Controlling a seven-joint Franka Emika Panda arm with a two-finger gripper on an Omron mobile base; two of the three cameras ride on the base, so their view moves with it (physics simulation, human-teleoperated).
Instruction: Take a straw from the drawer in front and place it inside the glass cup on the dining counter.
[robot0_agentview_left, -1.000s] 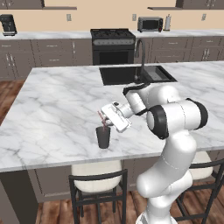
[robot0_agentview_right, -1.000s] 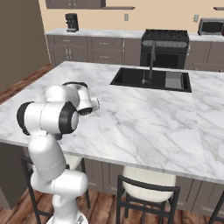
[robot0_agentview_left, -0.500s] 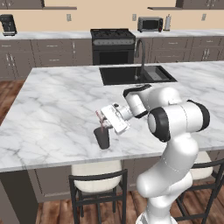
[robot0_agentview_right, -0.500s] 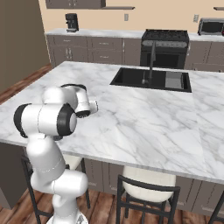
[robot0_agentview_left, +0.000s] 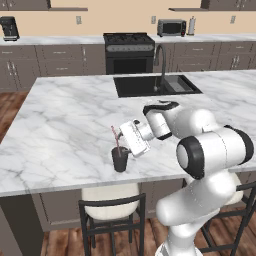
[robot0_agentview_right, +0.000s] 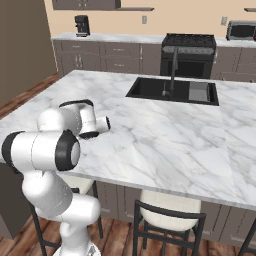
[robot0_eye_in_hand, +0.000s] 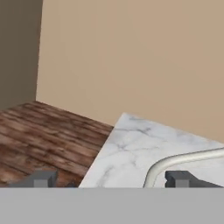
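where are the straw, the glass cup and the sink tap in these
straw (robot0_agentview_left: 115, 136), left base view, on the pink stem sticking up out of the cup
glass cup (robot0_agentview_left: 120, 160), left base view, on its dark side wall
sink tap (robot0_agentview_right: 173, 67), right base view, on the upright neck

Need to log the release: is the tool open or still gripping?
Tool: open, holding nothing; the straw stands in the glass cup.

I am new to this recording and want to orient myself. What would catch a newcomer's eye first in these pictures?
The big white arm bends over the near edge of the dining counter, its gripper open right beside the glass cup. The straw stands in that dark cup, leaning and sticking out above the rim. Farther back, a black sink is set into the marble.
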